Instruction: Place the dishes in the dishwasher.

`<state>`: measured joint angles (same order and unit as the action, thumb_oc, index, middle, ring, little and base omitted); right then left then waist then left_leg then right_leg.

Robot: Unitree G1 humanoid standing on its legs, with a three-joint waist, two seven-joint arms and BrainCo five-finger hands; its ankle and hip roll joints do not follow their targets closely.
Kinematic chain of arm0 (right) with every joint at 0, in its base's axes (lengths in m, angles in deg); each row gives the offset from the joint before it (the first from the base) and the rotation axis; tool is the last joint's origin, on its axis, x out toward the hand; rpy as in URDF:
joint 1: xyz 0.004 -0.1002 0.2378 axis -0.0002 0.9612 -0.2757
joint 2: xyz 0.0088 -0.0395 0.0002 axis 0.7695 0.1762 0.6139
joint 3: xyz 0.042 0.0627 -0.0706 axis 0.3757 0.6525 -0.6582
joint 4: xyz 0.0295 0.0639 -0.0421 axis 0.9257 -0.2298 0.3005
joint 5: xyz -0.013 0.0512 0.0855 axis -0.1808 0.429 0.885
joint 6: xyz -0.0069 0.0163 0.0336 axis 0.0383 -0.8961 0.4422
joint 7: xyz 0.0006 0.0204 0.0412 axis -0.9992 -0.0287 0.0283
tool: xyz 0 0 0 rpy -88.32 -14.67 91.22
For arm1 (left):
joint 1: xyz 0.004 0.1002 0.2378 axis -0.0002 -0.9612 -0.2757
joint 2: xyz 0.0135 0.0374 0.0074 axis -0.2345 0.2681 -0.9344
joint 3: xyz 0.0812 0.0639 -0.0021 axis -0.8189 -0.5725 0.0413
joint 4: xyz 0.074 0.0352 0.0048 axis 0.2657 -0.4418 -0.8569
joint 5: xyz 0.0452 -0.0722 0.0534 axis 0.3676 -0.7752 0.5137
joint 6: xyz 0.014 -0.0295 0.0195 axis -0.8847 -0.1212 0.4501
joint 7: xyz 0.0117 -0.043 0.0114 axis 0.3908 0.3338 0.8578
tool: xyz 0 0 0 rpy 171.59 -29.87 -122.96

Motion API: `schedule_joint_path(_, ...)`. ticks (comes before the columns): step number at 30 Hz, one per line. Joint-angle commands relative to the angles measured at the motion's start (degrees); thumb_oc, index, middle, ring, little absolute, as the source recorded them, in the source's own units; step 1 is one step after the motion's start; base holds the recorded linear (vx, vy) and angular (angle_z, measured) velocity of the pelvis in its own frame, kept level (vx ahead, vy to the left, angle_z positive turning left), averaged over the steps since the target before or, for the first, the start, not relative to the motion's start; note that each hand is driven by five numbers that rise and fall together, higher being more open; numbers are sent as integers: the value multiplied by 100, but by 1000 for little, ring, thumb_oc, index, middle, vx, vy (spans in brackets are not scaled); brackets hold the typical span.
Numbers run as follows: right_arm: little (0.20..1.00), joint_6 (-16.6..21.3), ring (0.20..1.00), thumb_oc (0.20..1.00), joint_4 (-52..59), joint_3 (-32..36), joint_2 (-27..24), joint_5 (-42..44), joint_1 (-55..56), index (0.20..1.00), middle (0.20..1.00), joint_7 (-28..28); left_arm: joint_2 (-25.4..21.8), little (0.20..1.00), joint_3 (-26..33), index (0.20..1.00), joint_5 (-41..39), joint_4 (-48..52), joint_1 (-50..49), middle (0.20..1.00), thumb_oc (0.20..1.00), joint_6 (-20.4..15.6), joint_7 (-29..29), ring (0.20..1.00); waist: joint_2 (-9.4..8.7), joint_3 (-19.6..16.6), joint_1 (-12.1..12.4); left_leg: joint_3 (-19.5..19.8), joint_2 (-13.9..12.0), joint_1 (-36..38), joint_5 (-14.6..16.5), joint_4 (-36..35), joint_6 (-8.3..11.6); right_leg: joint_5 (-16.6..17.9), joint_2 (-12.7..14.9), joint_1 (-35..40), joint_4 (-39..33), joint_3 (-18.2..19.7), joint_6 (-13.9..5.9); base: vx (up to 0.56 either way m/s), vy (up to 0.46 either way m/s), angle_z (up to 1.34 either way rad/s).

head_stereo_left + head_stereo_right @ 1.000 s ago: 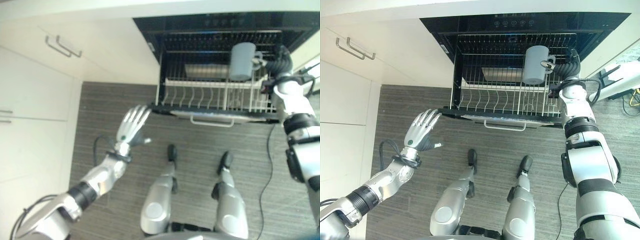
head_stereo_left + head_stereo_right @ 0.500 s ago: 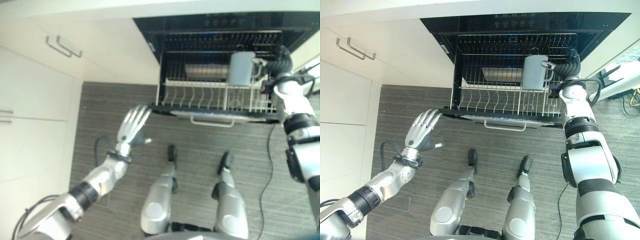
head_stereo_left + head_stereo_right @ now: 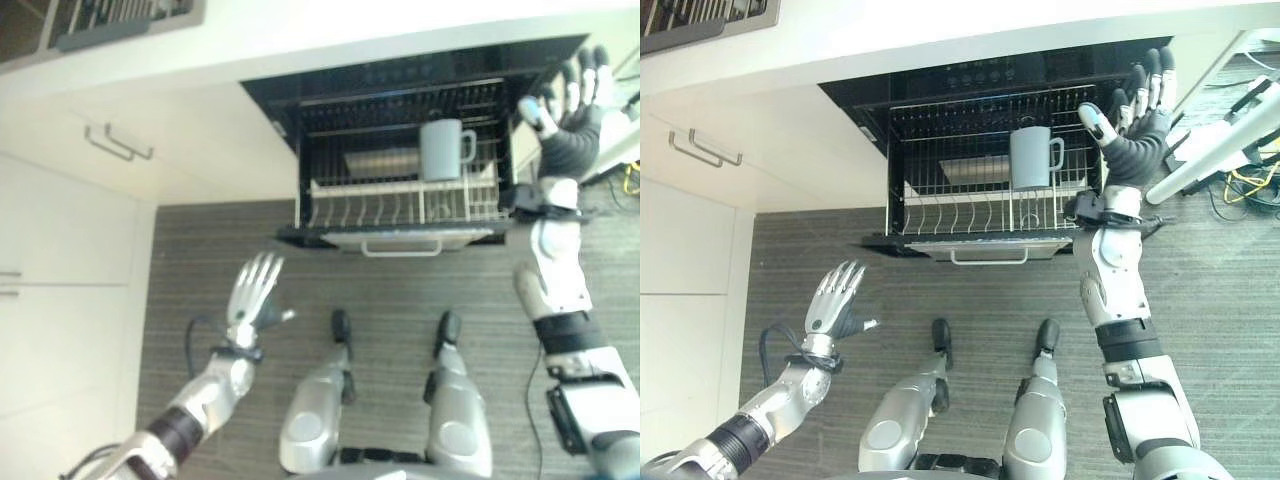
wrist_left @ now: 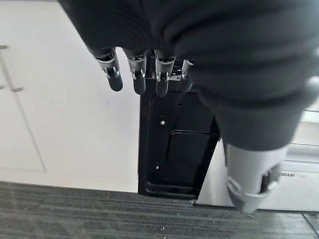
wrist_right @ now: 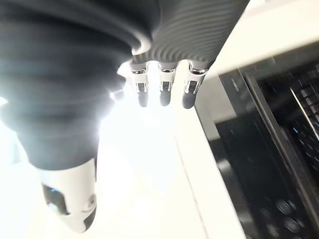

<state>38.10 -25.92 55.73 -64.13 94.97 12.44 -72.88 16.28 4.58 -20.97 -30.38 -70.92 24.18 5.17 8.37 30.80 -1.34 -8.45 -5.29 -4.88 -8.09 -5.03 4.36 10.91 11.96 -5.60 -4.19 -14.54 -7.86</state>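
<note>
One dishwasher (image 3: 990, 75) is standing open at the far side of the scene, set into pale cabinets (image 3: 770, 150), with its wire rack (image 3: 995, 210) pulled out over the striped grey floor (image 3: 970, 290). A grey mug (image 3: 1031, 157) is lying on its side in the rack, toward its right side, with its handle pointing right. The right hand (image 3: 1137, 125) is hovering just right of the rack, apart from the mug, fingers spread straight and gripping nothing. The left hand (image 3: 835, 300) is hanging over the floor, well to the near left of the dishwasher, fingers likewise straight and empty.
</note>
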Motion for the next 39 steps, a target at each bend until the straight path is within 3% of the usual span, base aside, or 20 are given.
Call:
schedule_joint_path(1, 1000, 845, 1000, 1000, 232, 203, -40, -493, 29, 1000, 1000, -233, -59, 1000, 24, 1000, -327, -262, -188, 1000, 1000, 230, -162, 1000, -191, -685, 125, -326, 23, 228, 529, 79, -64, -1127, 186, -37, 1064, 202, -220, 90, -52, -7)
schedule_joint_path(4, 1000, 965, 1000, 1000, 520, 143, 97, -619, 551, 1000, 1000, -270, 221, 1000, 285, 1000, -779, -667, -603, 1000, 1000, 126, -457, 1000, -300, -1125, 135, -406, -16, 558, 668, 156, -41, -1222, 222, 472, 914, 49, -225, 156, 42, -2)
schedule_joint_path(5, 1000, 923, 1000, 1000, 616, 141, 121, -536, 775, 1000, 1000, -173, 360, 1000, 439, 1000, -1098, -809, -761, 1000, 1000, -163, -830, 1000, -335, -1297, 155, -407, -13, 652, 729, 217, -66, -1281, 257, 613, 942, 2, -220, 272, 266, 1)
schedule_joint_path(6, 1000, 880, 1000, 1000, 826, 280, 134, -476, 1344, 1000, 1000, -28, 584, 1000, 837, 1000, -1473, -853, -1011, 1000, 1000, -833, -1226, 1000, -417, -1579, 204, -350, 66, 853, 879, 289, -148, -1398, 323, 879, 1022, -88, -234, 249, 288, -3)
schedule_joint_path(8, 1000, 780, 1000, 1000, 1008, 445, 210, -427, 1728, 1000, 1000, 114, 789, 1000, 1277, 1000, -2064, -727, -1175, 1000, 1000, -1751, -1319, 1000, -483, -1726, 228, -286, 130, 977, 964, 331, -247, -1445, 371, 997, 1146, -150, -246, 169, 242, 0)
schedule_joint_path(10, 1000, 727, 1000, 1000, 1181, 633, 394, -421, 2135, 1000, 1000, 205, 937, 1000, 1811, 1000, -2397, -405, -1262, 1000, 1000, -3090, -1437, 1000, -568, -1834, 212, -210, 223, 1104, 1049, 333, -393, -1386, 439, 998, 1399, -134, -307, 93, 200, 12)
schedule_joint_path(12, 1000, 750, 1000, 1000, 1308, 836, 758, -409, 2576, 1000, 1000, 389, 1147, 1000, 2607, 1000, -2982, 359, -1326, 1000, 1000, -3646, -1019, 1000, -694, -1865, 206, -82, 387, 1242, 1167, 317, -556, -1066, 576, 888, 1873, -22, -431, 80, 185, 30)
schedule_joint_path(15, 1000, 651, 1000, 1000, 1282, 885, 1009, -100, 2812, 1000, 1000, 945, 1184, 1000, 3307, 1000, -3865, 1122, -1270, 1000, 1000, -3945, -581, 1000, -739, -1892, 247, -16, 449, 1269, 1184, 291, -652, -784, 523, 719, 2296, -20, -509, 41, 128, 4)
schedule_joint_path(16, 1000, 552, 1000, 1000, 1254, 887, 1049, 106, 2829, 1000, 1000, 1244, 1205, 1000, 3515, 1000, -4125, 1321, -1253, 1000, 1000, -3985, -484, 1000, -721, -1895, 271, -16, 430, 1272, 1155, 260, -666, -844, 413, 660, 2523, -4, -509, 21, 74, -32)
schedule_joint_path(18, 1000, 377, 1000, 1000, 1274, 866, 1008, 195, 2901, 1000, 1000, 1403, 1127, 1000, 3748, 1000, -4633, 1802, -1053, 1000, 1000, -3791, 128, 1000, -782, -1894, 137, 155, 545, 1165, 1160, 365, -719, -1232, -467, 575, 2715, 430, -328, 61, 30, 8)
schedule_joint_path(19, 1000, 224, 1000, 1000, 1272, 868, 924, 315, 2939, 1000, 1000, 1602, 1142, 1000, 3820, 1000, -4862, 2055, -967, 1000, 1000, -3484, 415, 1000, -806, -1911, 81, 293, 682, 1133, 1138, 398, -705, -1426, -963, 560, 2671, 587, -109, 134, -30, 64)
schedule_joint_path(21, 1000, 106, 1000, 1000, 1166, 898, 842, 590, 3079, 1000, 1000, 2038, 1160, 1000, 3870, 1000, -4823, 2117, -973, 1000, 1000, -3122, 929, 1000, -828, -1872, 26, 423, 748, 1059, 1207, 689, -655, -1800, -1184, 787, 2151, 676, 204, 151, -146, 45)
schedule_joint_path(23, 1000, 15, 1000, 1000, 1229, 986, 750, 754, 3214, 1000, 1000, 2192, 1234, 1000, 3864, 1000, -4986, 2282, -1276, 1000, 1000, -3106, 1296, 1000, -937, -1780, 64, 232, 837, 840, 1560, 1700, -634, -1918, -1032, 977, 1805, 511, 397, 75, -158, 4)
schedule_joint_path(24, 1000, 113, 1000, 1000, 1240, 998, 733, 666, 3283, 1000, 1000, 2167, 1268, 1000, 3841, 1000, -4901, 2376, -1413, 1000, 1000, -3100, 1364, 1000, -1011, -1692, 69, 87, 755, 527, 1575, 2417, -570, -1914, -963, 1078, 1718, 538, 469, 1, -98, 12)
schedule_joint_path(25, 1000, 175, 1000, 1000, 1244, 1026, 717, 626, 3337, 1000, 1000, 2156, 1302, 1000, 3805, 1000, -4882, 2420, -1521, 1000, 1000, -3092, 1466, 1000, -1055, -1583, 90, 61, 627, 66, 1399, 3280, -450, -1855, -945, 1166, 1634, 521, 565, -24, -63, 12)
schedule_joint_path(27, 1000, 235, 1000, 1000, 1112, 1022, 685, 841, 3326, 1000, 1000, 2233, 1319, 1000, 3798, 1000, -5029, 2330, -1553, 1000, 1000, -3035, 1651, 1000, -1045, -1504, 116, 245, 517, -402, 1086, 3889, -342, -1792, -968, 1168, 1616, 574, 658, 21, 47, 19)
schedule_joint_path(31, 1000, 128, 1000, 1000, 981, 960, 681, 452, 3282, 1000, 1000, 2300, 1303, 1000, 3857, 1000, -5386, 2222, -1579, 1000, 1000, -2709, 1962, 1000, -833, -1585, 89, 429, -104, -97, 496, 2238, -163, -1921, -964, 1206, 1520, 778, 526, 185, 334, -6)
schedule_joint_path(35, 1000, -82, 1000, 1000, 960, 912, 564, 507, 3275, 1000, 1000, 2267, 1366, 1000, 3820, 1000, -5373, 2025, -1612, 1000, 1000, -2330, 2262, 1000, -671, -1607, 87, 709, -615, -64, -124, 1217, 95, -2090, -834, 1328, 1502, 944, 440, 216, 494, -32)
schedule_joint_path(37, 1000, 20, 1000, 1000, 926, 959, 459, 528, 3282, 1000, 1000, 2286, 1367, 1000, 3720, 1000, -5730, 1660, -1607, 1000, 1000, -2125, 2585, 1000, -592, -1617, 26, 829, -806, -64, -145, 1069, 147, -2203, -647, 1318, 1635, 1036, 355, 211, 641, -40)
schedule_joint_path(39, 1000, 92, 1000, 1000, 888, 1041, 381, 492, 3268, 1000, 1000, 2146, 1340, 1000, 3617, 1000, -6118, 1254, -1605, 1000, 1000, -1939, 2908, 1000, -571, -1675, -38, 701, -728, 73, 289, 1030, 102, -2254, -398, 1306, 1747, 1008, 189, 201, 620, -39)
